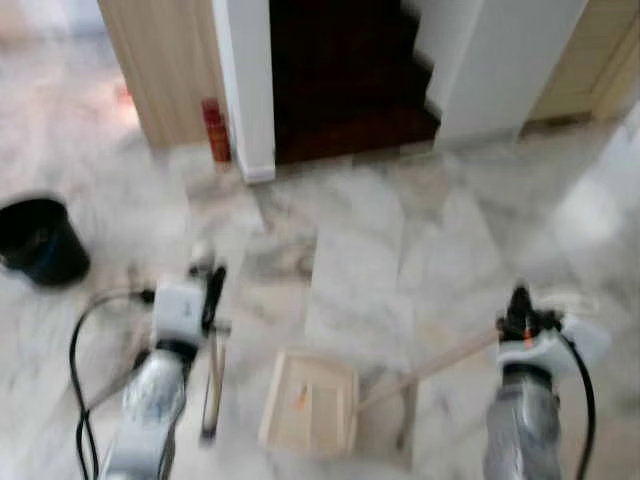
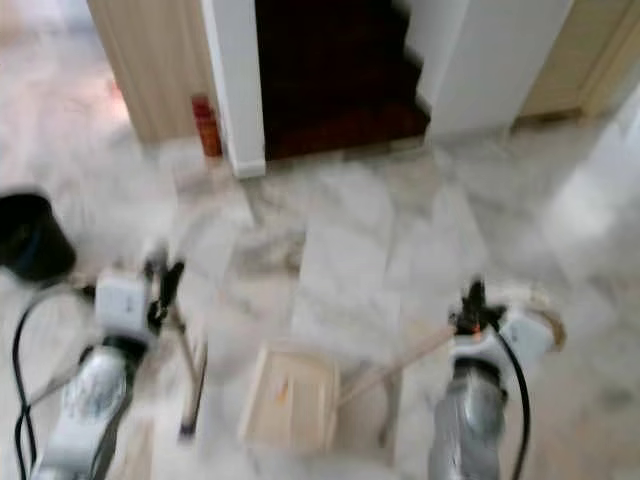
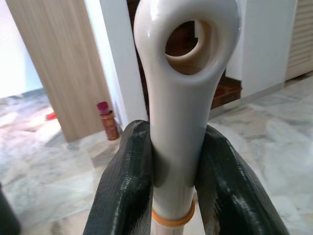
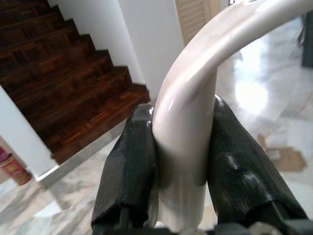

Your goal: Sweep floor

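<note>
My left gripper [image 1: 207, 288] is shut on the cream broom handle [image 3: 179, 93], just below its hanging hole. The broom stick [image 1: 213, 385] runs down from it to the floor at lower left. A beige dustpan [image 1: 310, 402] lies on the marble floor between my arms, with a small orange bit inside. Its long handle [image 1: 435, 365] slants up to my right gripper [image 1: 519, 318]. In the right wrist view that gripper [image 4: 183, 120] is shut on the handle's curved cream top [image 4: 200, 63]. Both eye views are blurred.
A black bucket [image 1: 40, 240] stands on the floor at the left. A red can [image 1: 215, 130] sits by a white pillar [image 1: 248, 90] and a wooden panel [image 1: 165, 60]. Dark wooden stairs [image 1: 345, 70] rise straight ahead. A black cable [image 1: 80, 340] loops beside my left arm.
</note>
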